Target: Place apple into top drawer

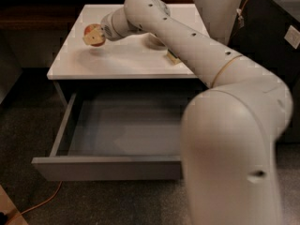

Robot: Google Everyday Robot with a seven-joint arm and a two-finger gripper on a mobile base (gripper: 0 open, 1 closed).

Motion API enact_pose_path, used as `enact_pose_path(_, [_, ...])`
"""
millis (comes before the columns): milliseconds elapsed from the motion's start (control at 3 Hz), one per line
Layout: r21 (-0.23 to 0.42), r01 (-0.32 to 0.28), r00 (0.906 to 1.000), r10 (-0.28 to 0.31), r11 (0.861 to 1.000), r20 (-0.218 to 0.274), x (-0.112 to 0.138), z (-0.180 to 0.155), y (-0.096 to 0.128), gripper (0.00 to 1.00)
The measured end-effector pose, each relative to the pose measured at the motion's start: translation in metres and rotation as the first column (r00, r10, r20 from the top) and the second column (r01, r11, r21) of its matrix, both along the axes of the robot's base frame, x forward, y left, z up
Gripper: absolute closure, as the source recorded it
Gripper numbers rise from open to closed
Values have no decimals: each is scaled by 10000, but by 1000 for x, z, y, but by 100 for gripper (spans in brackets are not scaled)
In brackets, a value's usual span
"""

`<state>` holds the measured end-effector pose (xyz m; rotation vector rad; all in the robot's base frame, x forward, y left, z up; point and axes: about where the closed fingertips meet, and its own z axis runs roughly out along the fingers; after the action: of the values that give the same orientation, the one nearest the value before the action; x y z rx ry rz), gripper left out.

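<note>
Now the outstretched arm holds the gripper [94, 35] over the countertop [126, 60], fingers [88, 39] clamped on the apple [98, 31].

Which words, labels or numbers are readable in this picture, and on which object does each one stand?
No text can be read.
White label on the dark cabinet: too blurred to read.
Gripper, holding the apple above the table, and the open drawer: no markings seen.

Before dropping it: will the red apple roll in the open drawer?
The small round red apple will probably roll inside the flat-floored grey top drawer. It seems firm: the end effector, over the white tabletop, grips it unsquashed.
</note>
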<state>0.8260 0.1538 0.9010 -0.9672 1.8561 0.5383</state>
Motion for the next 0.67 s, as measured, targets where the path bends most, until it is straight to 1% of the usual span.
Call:
enact_pose_path(333, [385, -578, 9983, 578, 9976, 8, -66, -2, -2, 100])
enact_pose_path(667, [540, -1336, 9910, 1338, 9896, 8, -105, -9, -6, 100])
